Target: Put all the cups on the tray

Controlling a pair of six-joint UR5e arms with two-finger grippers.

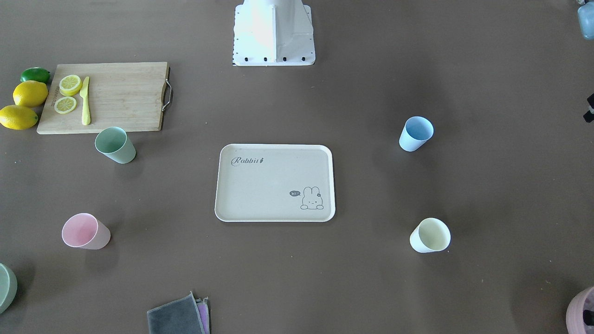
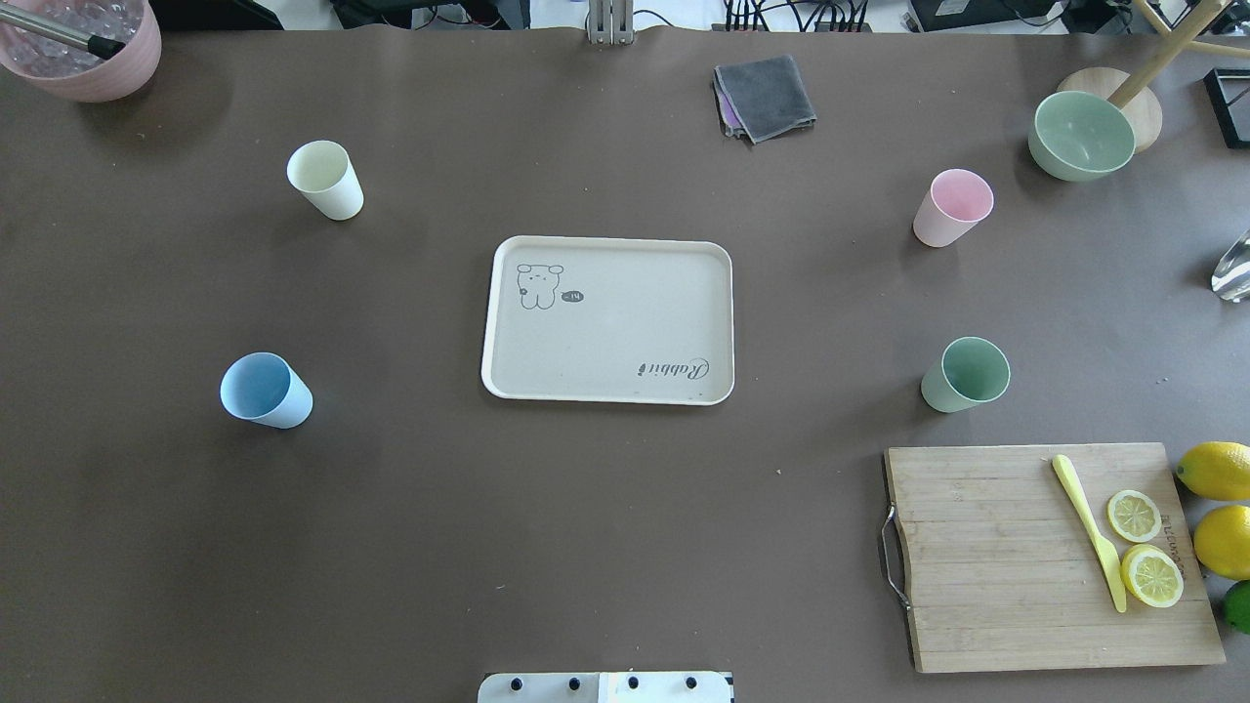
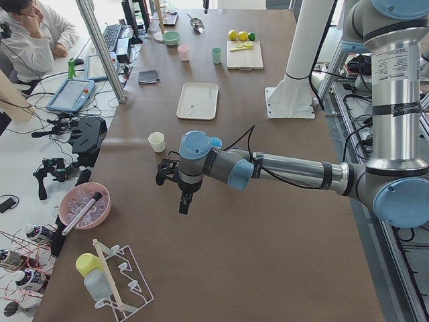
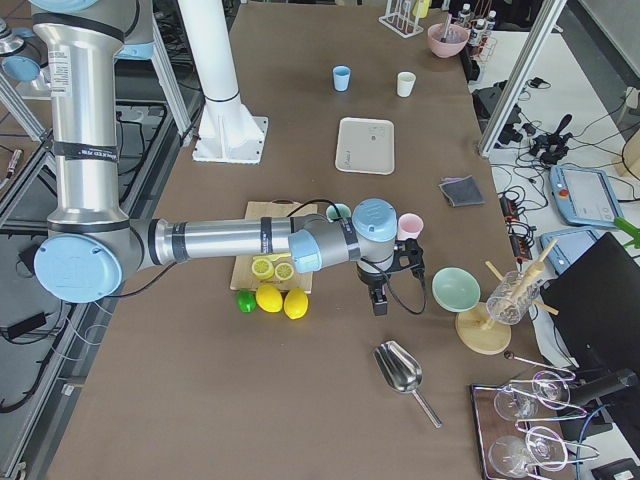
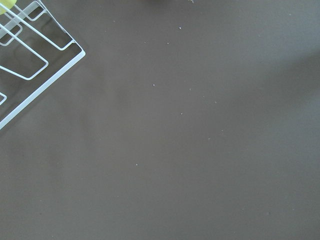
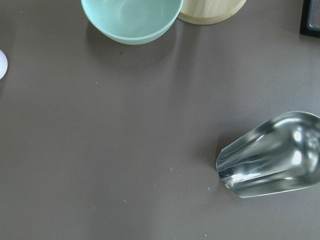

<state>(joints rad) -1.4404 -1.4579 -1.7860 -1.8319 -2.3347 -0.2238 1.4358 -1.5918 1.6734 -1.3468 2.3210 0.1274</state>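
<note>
- The left gripper (image 3: 184,208) hangs point-down over the bare table (image 2: 586,537) near its left end. It shows only in the side view, and its jaws stand fully open.
- Its wrist camera shows only tabletop and a corner of a white wire rack (image 5: 35,65), cut off at the picture's edge.
- The right gripper (image 4: 379,300) hangs point-down near the table's right end, also seen only from the side. It is fully open.
- Its wrist camera shows a metal scoop (image 6: 272,155), cut off at the right, and part of a sage-green bowl (image 6: 132,17).
- The tray (image 2: 625,322) lies at the middle of the table with nothing on it.
- All four cups stand upright on the table, well apart from the tray.
- The cream cup (image 2: 326,180) stands in the left half toward the far edge. The light blue cup (image 2: 266,391) stands in the left half nearer the robot.
- The pink cup (image 2: 951,207) stands in the right half toward the far edge. The green cup (image 2: 965,374) stands just beyond the cutting board (image 2: 1025,566).
- From the left end, the arm's wrist hides most of the light blue cup. From the right end, the other arm partly covers the green and pink cups.
- A mauve pot (image 2: 88,59) is cropped at the far left corner.
</note>
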